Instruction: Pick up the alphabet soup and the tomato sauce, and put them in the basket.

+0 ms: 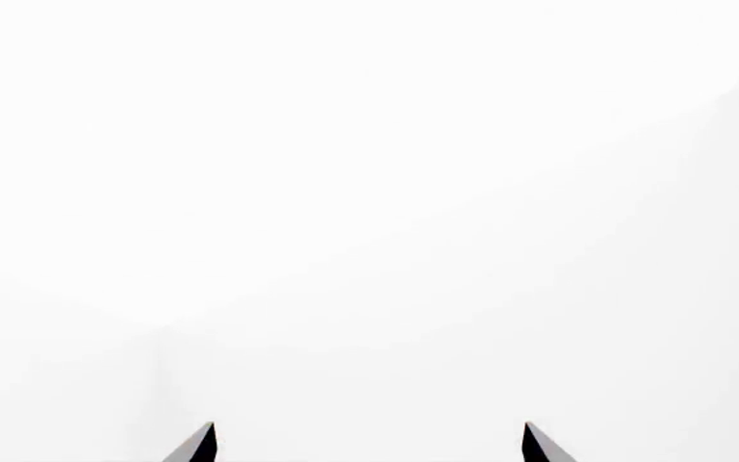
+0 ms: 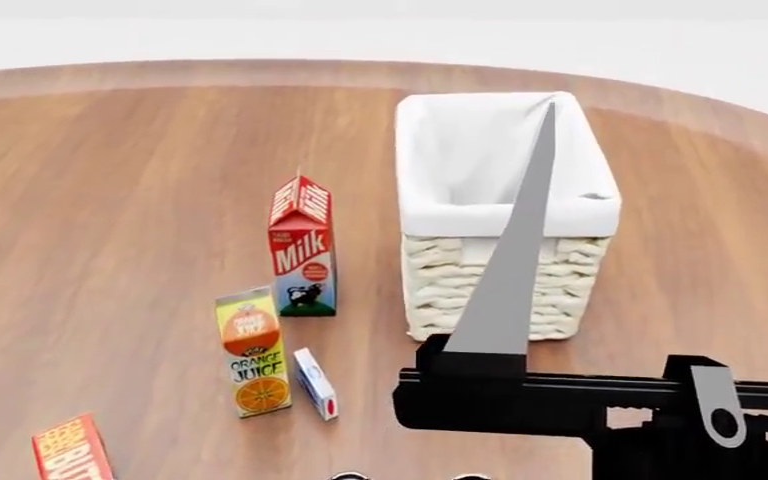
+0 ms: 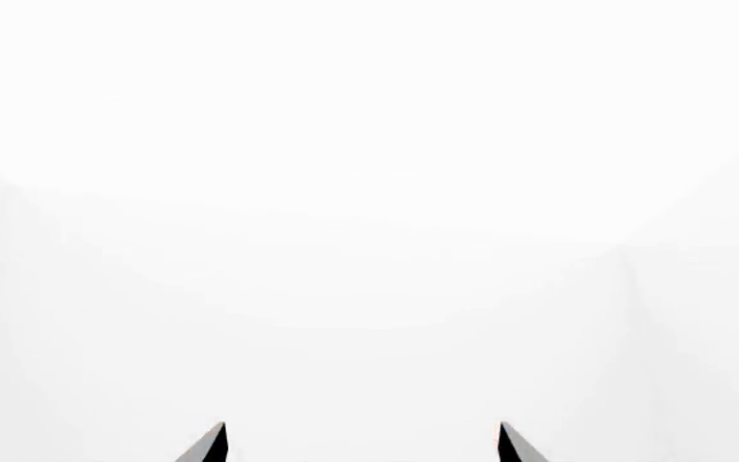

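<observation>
A round wooden table [image 2: 117, 200] is seen from the head view, and on it the basket [image 2: 507, 262] stands upright toward one o'clock from the centre of that view, its white cloth lining [image 2: 471, 150] folded over the woven rim. The inside of the basket, as far as it can be seen, shows only white cloth; neither the alphabet soup nor the tomato sauce can be made out in any view. Just beside the basket, at its nine o'clock, a red and white milk carton [image 2: 303, 247] stands upright. At the carton's seven o'clock an orange juice carton [image 2: 253, 351] is set, and close at that carton's four o'clock a small white box [image 2: 315, 383] lies. A red and orange box [image 2: 71, 449] is cut by the frame edge at seven o'clock. A black arm link [image 2: 558, 400] crosses the view at five o'clock, with a long grey tapered piece [image 2: 518, 240] rising from it in front of the basket. In the left wrist view the left gripper [image 1: 369, 445] is shown only by two dark fingertips [image 1: 196, 445] set wide apart against plain white, with nothing between them. In the right wrist view the right gripper [image 3: 363, 445] is seen likewise, its fingertips [image 3: 209, 445] spread wide and nothing held.
</observation>
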